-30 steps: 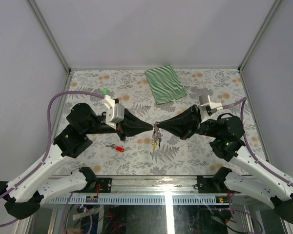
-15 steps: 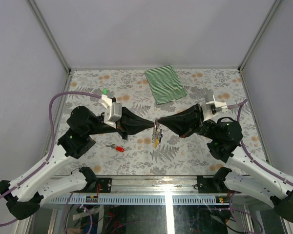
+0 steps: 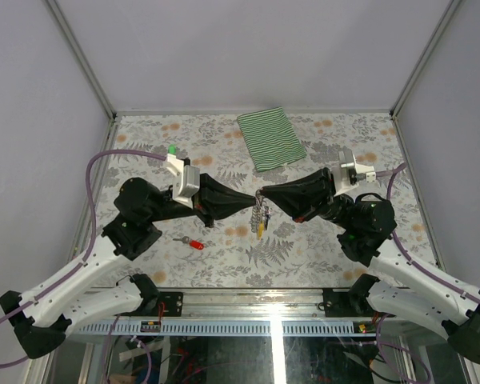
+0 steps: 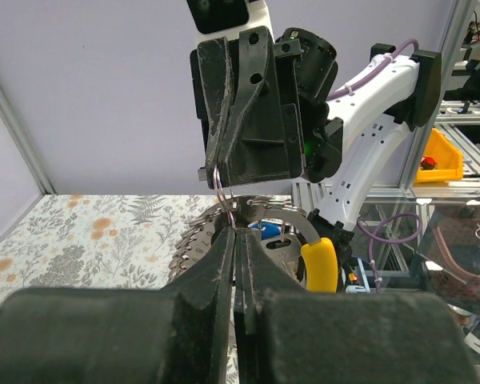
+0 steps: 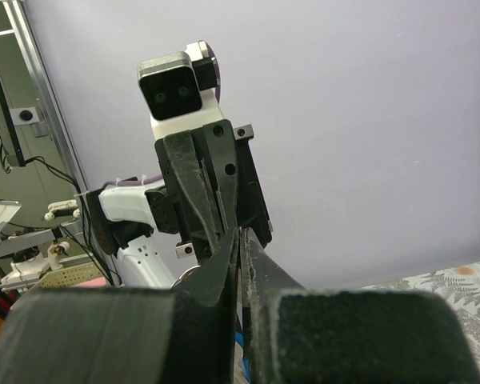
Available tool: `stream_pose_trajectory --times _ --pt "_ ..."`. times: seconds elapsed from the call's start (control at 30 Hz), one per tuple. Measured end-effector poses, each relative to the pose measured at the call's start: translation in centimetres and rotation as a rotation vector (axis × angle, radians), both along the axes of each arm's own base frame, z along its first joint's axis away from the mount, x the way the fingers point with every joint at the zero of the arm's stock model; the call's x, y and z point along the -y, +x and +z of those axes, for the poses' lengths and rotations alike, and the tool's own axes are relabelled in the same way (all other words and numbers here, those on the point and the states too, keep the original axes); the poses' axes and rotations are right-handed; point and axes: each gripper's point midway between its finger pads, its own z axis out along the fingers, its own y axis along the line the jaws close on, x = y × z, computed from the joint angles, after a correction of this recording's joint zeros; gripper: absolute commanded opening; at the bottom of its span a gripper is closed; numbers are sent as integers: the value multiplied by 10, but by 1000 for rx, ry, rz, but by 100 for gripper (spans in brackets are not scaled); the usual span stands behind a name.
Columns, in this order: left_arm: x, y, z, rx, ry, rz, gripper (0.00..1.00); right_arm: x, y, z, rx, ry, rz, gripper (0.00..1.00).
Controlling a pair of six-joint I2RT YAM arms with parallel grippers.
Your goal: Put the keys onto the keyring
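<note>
Two tips meet | left pincer (image 3: 253, 201) and right pincer (image 3: 265, 194) both clamp keyring (image 3: 258, 207) | keys (image 3: 259, 226) dangle beneath

Top view, centre: keyring (image 3: 258, 199) too small to resolve above the bunched keys (image 3: 260, 220). Left wrist view, lower centre: keys (image 4: 276, 236) partly hidden behind left gripper (image 4: 237, 234), itself cropped by the bottom edge.

Pale lilac walls (image 3: 248, 48) stood on the left, right and far sides. The table (image 3: 312, 260) had a floral cover; metal posts (image 3: 81, 61) rose at its far corners.
</note>
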Motion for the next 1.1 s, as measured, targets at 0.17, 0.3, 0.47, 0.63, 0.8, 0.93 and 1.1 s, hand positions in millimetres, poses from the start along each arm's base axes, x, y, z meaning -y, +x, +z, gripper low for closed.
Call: stream_pose_trajectory --times 0.17,0.3,0.47,0.63,0.8,0.93,1.1 --pt "4 0 -1 -16 -23 -10 1 1 1 2 1 11 -9 0" --pt "6 -2 -1 -27 -39 -22 8 2 1 4 7 16 -10 0" --pt "8 -8 -8 -54 -25 -44 22 4 4 8 26 30 -43 0" --pt "-2 -13 4 -54 -63 -25 25 5 4 10 67 20 -67 0" --pt "-19 -19 29 -42 -156 11 28 5 -5 12 129 -13 -48 0" --pt "-22 -21 39 -41 -198 11 31 4 -16 17 189 -34 -8 0" --pt "-9 -14 27 -81 -161 -14 32 4 -30 24 248 -46 40 0"
